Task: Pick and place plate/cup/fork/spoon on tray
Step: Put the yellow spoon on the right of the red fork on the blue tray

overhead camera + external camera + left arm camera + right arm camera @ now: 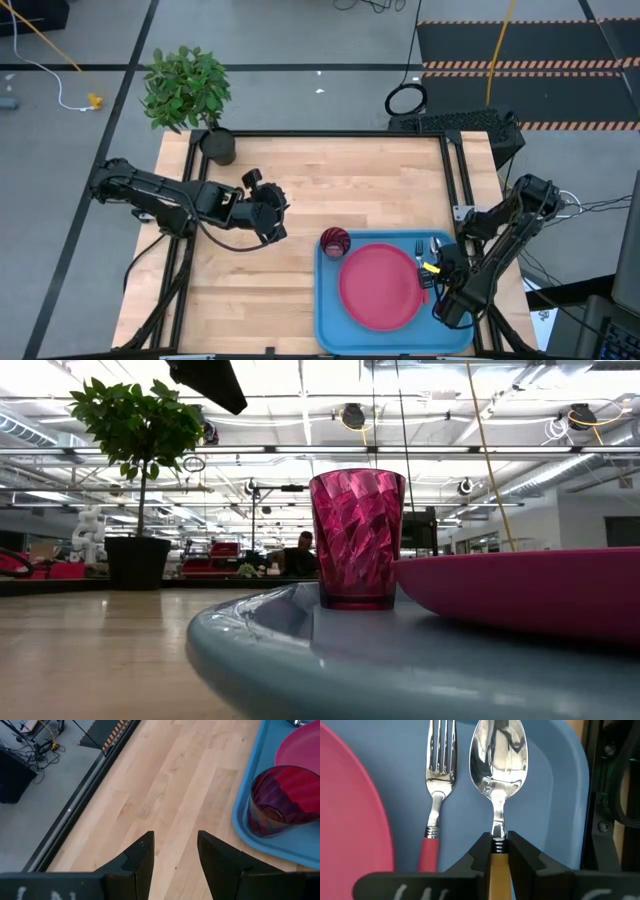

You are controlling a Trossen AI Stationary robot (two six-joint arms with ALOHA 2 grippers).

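Note:
The light-blue tray (330,320) lies at the table's near right. On it are the pinkish-red plate (380,287), the dark red cup (335,241) upright in its far left corner, and the fork (436,795) and spoon (498,755) side by side at the plate's right. My right gripper (437,264) is shut on the spoon. My left gripper (275,212) is open and empty over bare wood left of the tray. The cup also shows in the left wrist view (280,800) and the low view (357,540). My right gripper pinches the spoon's yellow handle (498,865) between its two fingers, right behind the metal neck. The fingers run along the spoon, coming from the table's near side. The spoon lies level, parallel to the fork, bowl toward the far edge; whether it rests on the tray I cannot tell.
A potted plant (188,95) stands at the table's far left corner, its dark pot (217,146) on the wood. The wood left of and beyond the tray (190,785) is bare. The table's frame rail (600,795) runs close along the tray's right rim.

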